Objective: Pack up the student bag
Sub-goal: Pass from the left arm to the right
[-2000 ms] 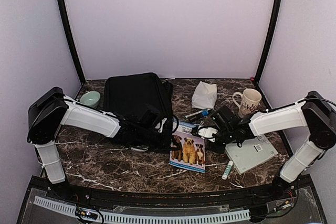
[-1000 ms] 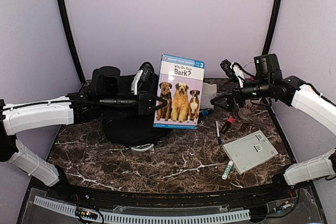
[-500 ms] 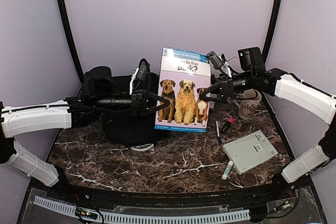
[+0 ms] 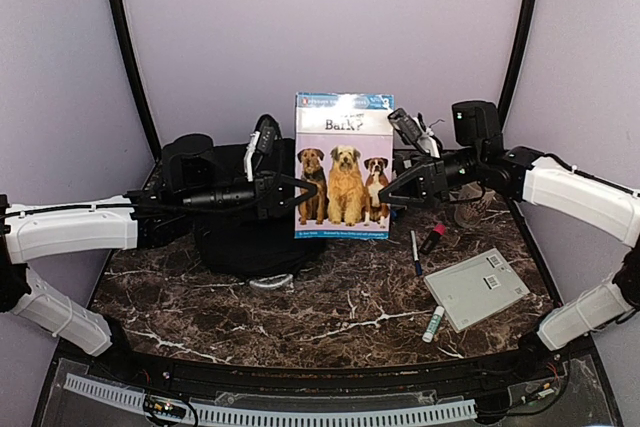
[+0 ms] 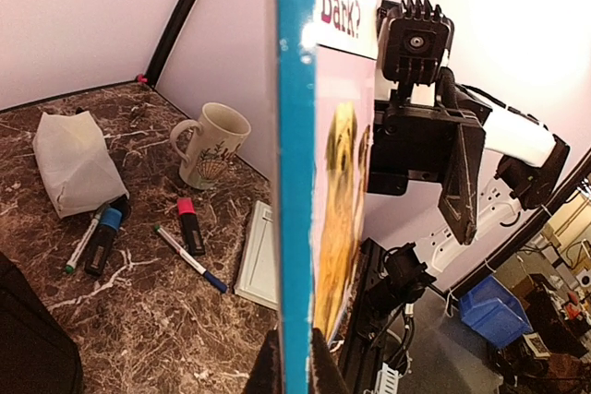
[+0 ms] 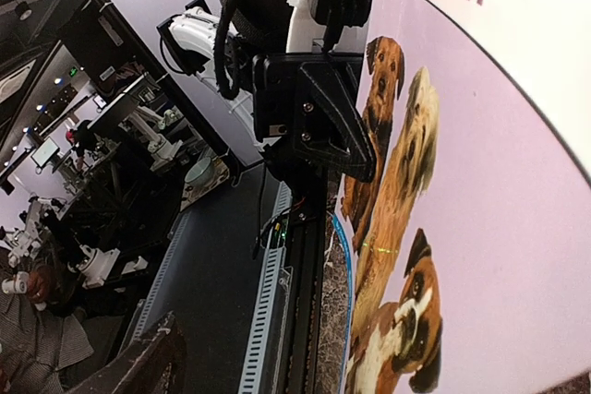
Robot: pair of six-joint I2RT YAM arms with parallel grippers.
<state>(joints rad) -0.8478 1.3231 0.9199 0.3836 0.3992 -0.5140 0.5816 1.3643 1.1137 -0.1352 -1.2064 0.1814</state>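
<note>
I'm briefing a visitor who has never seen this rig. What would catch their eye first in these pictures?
The dog book, held upright in mid-air at the centre, its cover facing the overhead camera. The left claw pinches its spine edge, while the right claw is at the opposite edge, jaws apart. Behind and below it, the black backpack sits on the marble table.
</note>
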